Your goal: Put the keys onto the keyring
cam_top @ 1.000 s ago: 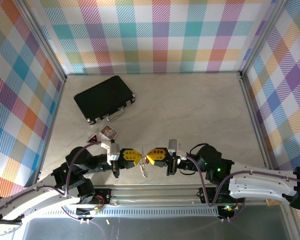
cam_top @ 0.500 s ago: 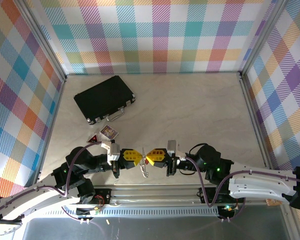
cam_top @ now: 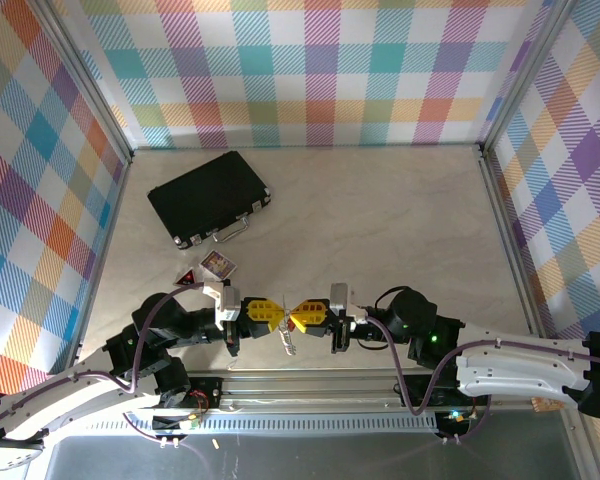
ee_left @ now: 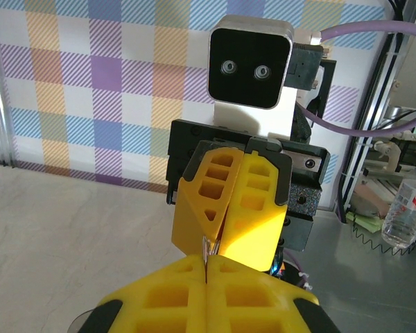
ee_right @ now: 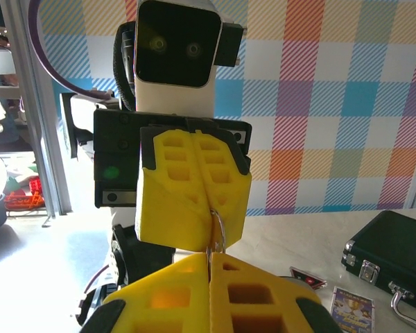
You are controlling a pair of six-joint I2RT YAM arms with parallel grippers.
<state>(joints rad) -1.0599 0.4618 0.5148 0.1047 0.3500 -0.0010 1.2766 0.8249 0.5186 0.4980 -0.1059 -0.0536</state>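
Observation:
My left gripper (cam_top: pixel 279 315) and right gripper (cam_top: pixel 294 319) meet tip to tip above the table's near edge, both with yellow fingers pressed together. Between them is the keyring (cam_top: pixel 289 343), a thin silvery loop whose pale strip hangs down below the tips. In the right wrist view the keyring (ee_right: pixel 219 225) curves out of the left fingers (ee_right: pixel 180 208) into the seam of my right gripper (ee_right: pixel 209 255). In the left wrist view a sliver of keyring (ee_left: pixel 209 247) runs from my left gripper (ee_left: pixel 206 261) into the right fingers (ee_left: pixel 246 208). The small red-and-black triangular piece lies on the table, just beyond the left arm.
A black case (cam_top: pixel 208 197) with a metal handle lies at the back left. A small picture card (cam_top: pixel 218 265) sits beside the red-and-black triangular piece. Plaid walls close three sides, and a metal rail (cam_top: pixel 310 385) runs along the near edge under the grippers.
The right gripper has crept slightly left, closer against the left one. The left arm and the keyring stay where they were.

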